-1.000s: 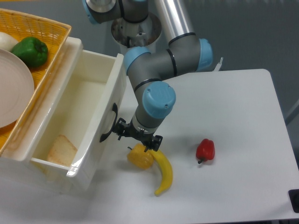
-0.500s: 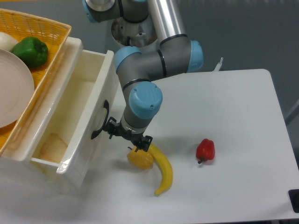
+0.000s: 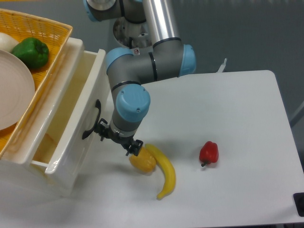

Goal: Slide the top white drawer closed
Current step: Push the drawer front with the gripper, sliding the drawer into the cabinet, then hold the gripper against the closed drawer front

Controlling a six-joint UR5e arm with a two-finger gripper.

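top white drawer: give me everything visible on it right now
The top white drawer is a deep, glossy cream-white box that looks like plastic, with a curved black handle on its front panel. It is partly open, protruding toward the table's middle from under the yellow wicker basket. Only a narrow strip of the interior shows; its contents can't be made out. The robot's hand sits against the front just beside the handle; it is open.

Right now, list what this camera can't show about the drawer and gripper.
- Drawer: inside mostly blocked by its front wall; contents unclear.
- Contact between gripper and handle: too small to confirm.
- Basket: cut off by the left edge.
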